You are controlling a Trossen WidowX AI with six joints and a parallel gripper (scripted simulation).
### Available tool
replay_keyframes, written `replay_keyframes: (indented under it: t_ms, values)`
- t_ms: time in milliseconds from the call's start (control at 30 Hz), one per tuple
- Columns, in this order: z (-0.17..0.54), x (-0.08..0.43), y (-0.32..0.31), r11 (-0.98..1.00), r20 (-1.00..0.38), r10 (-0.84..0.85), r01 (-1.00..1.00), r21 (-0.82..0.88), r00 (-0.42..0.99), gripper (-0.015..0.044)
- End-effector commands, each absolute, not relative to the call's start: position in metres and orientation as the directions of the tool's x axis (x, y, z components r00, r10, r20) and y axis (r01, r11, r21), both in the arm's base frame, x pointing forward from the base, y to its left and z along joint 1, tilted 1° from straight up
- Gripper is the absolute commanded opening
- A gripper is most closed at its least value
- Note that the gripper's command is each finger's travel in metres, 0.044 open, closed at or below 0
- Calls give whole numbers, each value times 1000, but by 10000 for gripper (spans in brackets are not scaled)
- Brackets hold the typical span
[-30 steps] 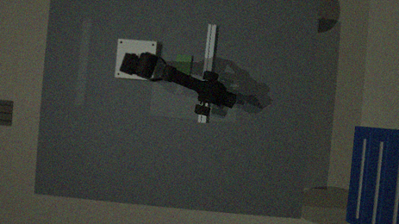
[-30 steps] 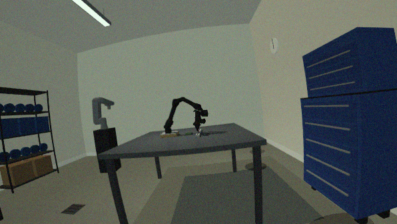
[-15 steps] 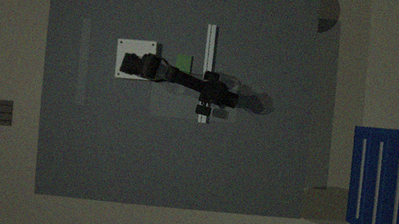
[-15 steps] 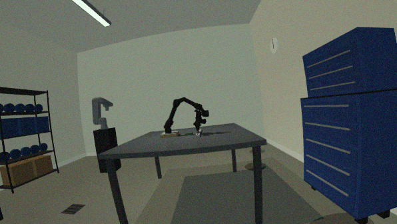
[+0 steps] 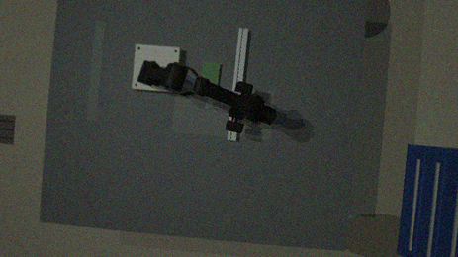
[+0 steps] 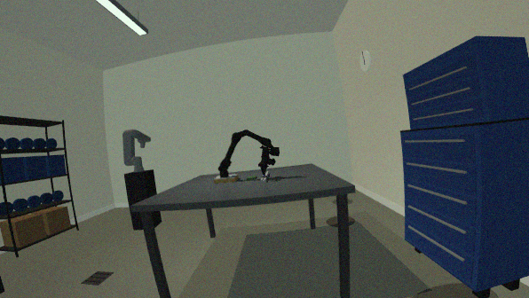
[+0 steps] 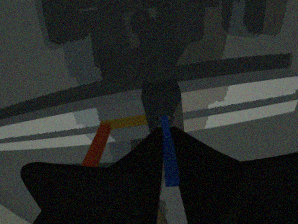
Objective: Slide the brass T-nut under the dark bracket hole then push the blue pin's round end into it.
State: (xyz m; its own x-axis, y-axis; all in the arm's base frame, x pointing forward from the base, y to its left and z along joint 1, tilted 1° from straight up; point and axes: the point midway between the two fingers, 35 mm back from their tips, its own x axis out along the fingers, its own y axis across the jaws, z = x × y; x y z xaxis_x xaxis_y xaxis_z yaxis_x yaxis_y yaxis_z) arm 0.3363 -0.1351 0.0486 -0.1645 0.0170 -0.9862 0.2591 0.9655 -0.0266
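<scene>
Gripper (image 5: 240, 108) (image 6: 264, 176) (image 7: 165, 132) closed on the blue pin (image 7: 170, 155) at the wrist view's center, apparently to align it with the dark bracket's (image 7: 161, 97) hole

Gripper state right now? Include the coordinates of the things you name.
Gripper (image 5: 248, 107) (image 6: 264, 176) (image 7: 165, 132): closed on the blue pin (image 7: 171, 155), over the aluminum rail (image 5: 241, 55) (image 7: 240, 102).
</scene>
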Motion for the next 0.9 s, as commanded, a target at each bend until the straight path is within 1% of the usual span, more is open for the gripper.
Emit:
replay_keyframes:
  t_ms: [0,467,867]
  values:
    - [48,337,-136,965,-984,16,261,-32,-177,-150]
    - [49,337,-135,965,-985,18,259,-27,-170,-150]
    - [49,337,-135,966,-985,17,259,-28,-171,160]
